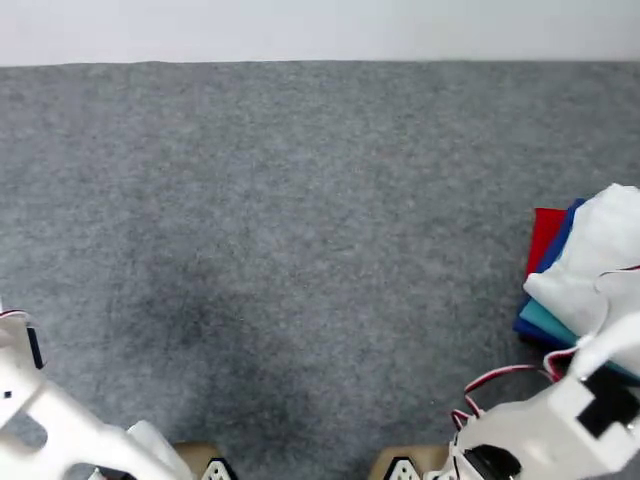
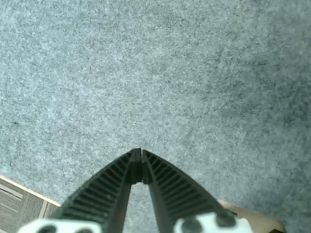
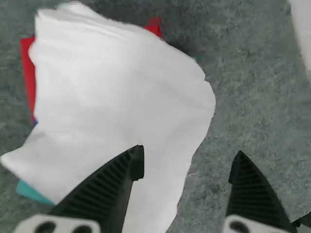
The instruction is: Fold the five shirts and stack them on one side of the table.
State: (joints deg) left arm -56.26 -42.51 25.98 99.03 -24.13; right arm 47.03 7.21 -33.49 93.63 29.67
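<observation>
The white shirt (image 1: 600, 250) topping the stack runs off the high view's right edge. It covers most of the red shirt (image 1: 542, 235), blue shirt (image 1: 562, 232) and teal shirt (image 1: 545, 320) beneath, so only strips of them show, and whether another lies between cannot be told. The right arm (image 1: 560, 420) hides the stack's near end, and the picture's lower edge cuts off both it and the left arm (image 1: 60, 420).
</observation>
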